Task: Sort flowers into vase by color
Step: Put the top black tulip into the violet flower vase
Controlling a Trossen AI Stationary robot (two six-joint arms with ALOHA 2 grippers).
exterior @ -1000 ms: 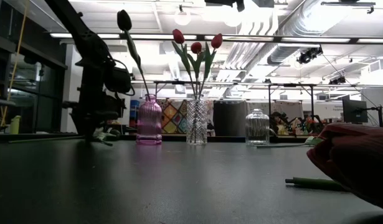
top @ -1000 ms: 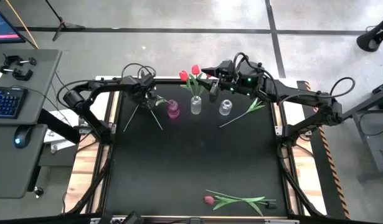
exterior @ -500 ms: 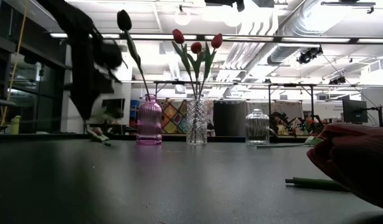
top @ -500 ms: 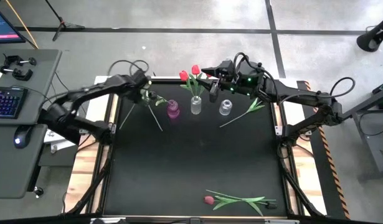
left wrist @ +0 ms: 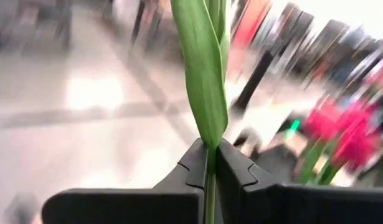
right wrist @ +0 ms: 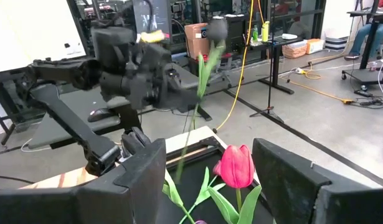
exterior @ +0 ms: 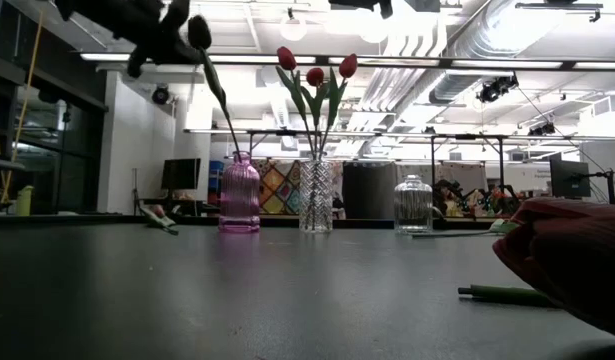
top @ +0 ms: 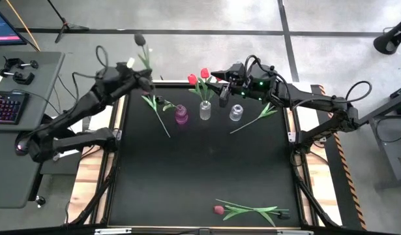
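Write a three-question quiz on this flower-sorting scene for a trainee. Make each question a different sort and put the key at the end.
1. True or false: the left gripper has its fingers shut on a flower stem.
2. Multiple choice: which vase holds the red tulips? A) the pink vase B) the middle clear vase C) the small clear vase
3. Fill in: the right gripper waits with its fingers ____ near the vases.

Key: 1 true; 2 B; 3 open.
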